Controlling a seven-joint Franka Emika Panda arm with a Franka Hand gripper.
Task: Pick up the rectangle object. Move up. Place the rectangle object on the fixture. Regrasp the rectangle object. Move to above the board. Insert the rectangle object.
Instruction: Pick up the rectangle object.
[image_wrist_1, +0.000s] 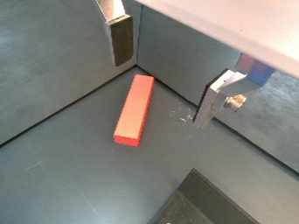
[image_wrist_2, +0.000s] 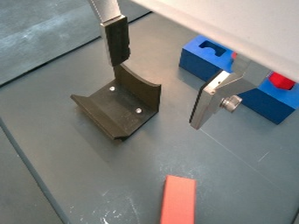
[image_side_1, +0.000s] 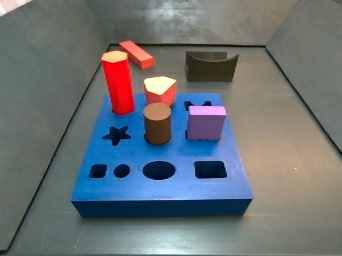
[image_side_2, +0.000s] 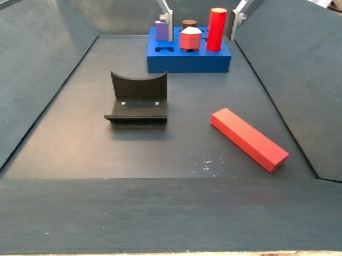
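The rectangle object (image_wrist_1: 135, 109) is a long salmon-red block lying flat on the dark floor, seen in both side views (image_side_1: 135, 53) (image_side_2: 249, 138), with one end showing in a wrist view (image_wrist_2: 179, 201). My gripper (image_wrist_1: 162, 92) (image_wrist_2: 159, 92) hangs open well above the floor, roughly over the ground between the block and the fixture (image_wrist_2: 117, 109), with nothing between its fingers. The fixture (image_side_2: 136, 98) (image_side_1: 210, 66) stands bare, its curved notch facing up. The blue board (image_side_1: 160, 175) (image_side_2: 187, 60) (image_wrist_2: 211, 61) lies beyond the fixture.
On the board stand a red hexagonal post (image_side_1: 118, 83), a brown cylinder (image_side_1: 156, 125), a purple block (image_side_1: 205, 122) and an orange-pink piece (image_side_1: 160, 90). Sloped dark walls (image_side_2: 54, 70) ring the floor.
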